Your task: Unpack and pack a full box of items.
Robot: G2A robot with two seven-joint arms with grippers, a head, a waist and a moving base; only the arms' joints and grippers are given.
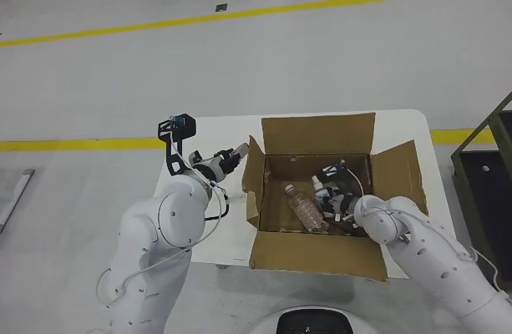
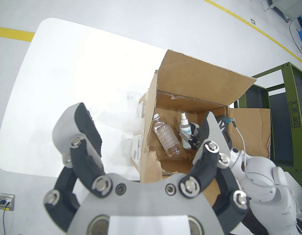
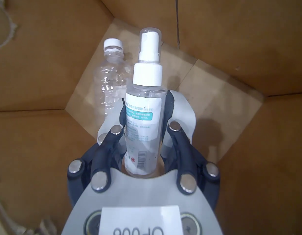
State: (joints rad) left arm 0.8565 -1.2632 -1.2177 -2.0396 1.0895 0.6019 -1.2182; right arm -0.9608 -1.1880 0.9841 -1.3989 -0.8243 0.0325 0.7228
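Right gripper (image 3: 146,110) clamped on spray bottle (image 3: 147,74) inside box (image 1: 318,134), plastic bottle (image 2: 165,138) lying beside, left gripper (image 2: 145,113) spread open over tabletop (image 2: 67,62).

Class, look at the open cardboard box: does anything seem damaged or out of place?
Yes. The cardboard box is damaged: the side wall facing the bare table has a ragged, torn edge. Inside, the clear bottle lies on its side.

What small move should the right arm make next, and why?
Probably set the spray bottle down and let go. The right gripper is shut on the spray bottle deep inside the box, and the water bottle lies close beside it.
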